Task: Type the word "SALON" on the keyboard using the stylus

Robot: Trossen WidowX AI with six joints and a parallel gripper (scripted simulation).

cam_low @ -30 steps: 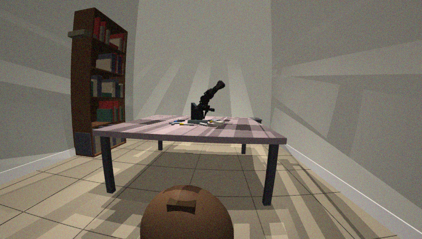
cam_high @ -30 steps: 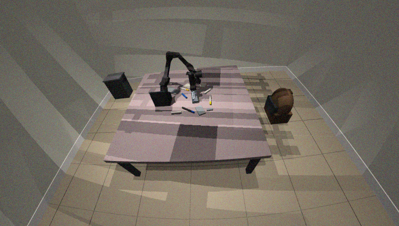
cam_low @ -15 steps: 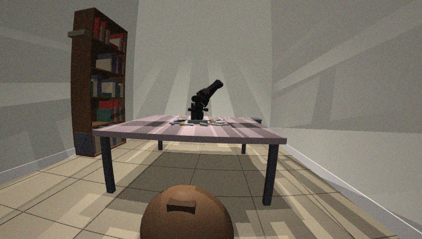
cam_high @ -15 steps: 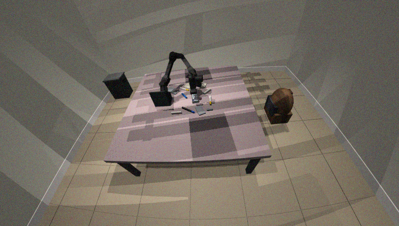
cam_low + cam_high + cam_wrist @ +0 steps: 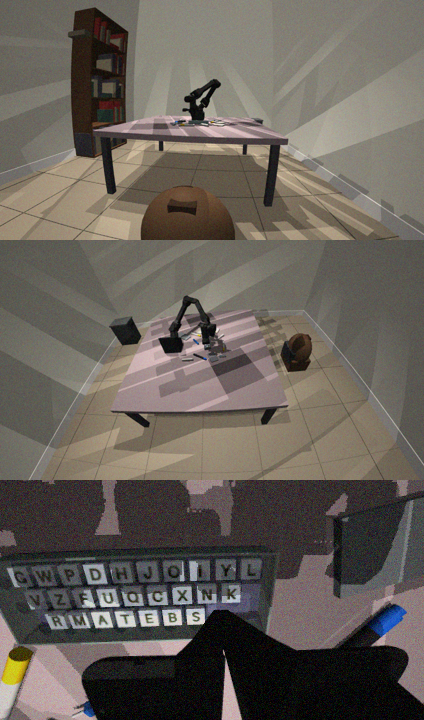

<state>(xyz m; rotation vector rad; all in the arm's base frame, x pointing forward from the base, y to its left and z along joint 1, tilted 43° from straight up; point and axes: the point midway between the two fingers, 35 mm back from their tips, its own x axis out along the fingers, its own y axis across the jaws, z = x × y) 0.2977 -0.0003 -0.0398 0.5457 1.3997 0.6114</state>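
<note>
Yellow-capped white marker (image 5: 16, 667) (image 5: 196, 334) lies at about 8 o'clock in the wrist view, its cap end up, with a small blue object (image 5: 88, 709) (image 5: 195, 341) partly hidden by the gripper near 7 o'clock. The dark grey-green, rectangular keyboard (image 5: 150, 637) (image 5: 197, 122) (image 5: 207, 347) fills the stretch from about 9 to 12 o'clock, its long axis running nearly 9 to 3 and its letter tops pointing towards 12. Square keys, pale where lit and grey in shadow, sit inside a raised rim in three rows: G W P D H J O I Y L, then V Z F U Q C X N K, then R M A T E B S. The black gripper (image 5: 220, 616) (image 5: 205, 343) (image 5: 197, 119) rises from 6 o'clock, its fingertips meeting with nothing visible gripped, just right of S and below K; contact with the keyboard cannot be judged. Its fingers mask the lower right rim. At 3 o'clock, a blue-ended black pen (image 5: 367, 630) (image 5: 199, 356) slants towards 2, partly behind the gripper; whether it is the stylus cannot be told. Farther right, a flat grey slab (image 5: 372, 555) (image 5: 213, 358) lies near 2 o'clock, apart from the keyboard.
</note>
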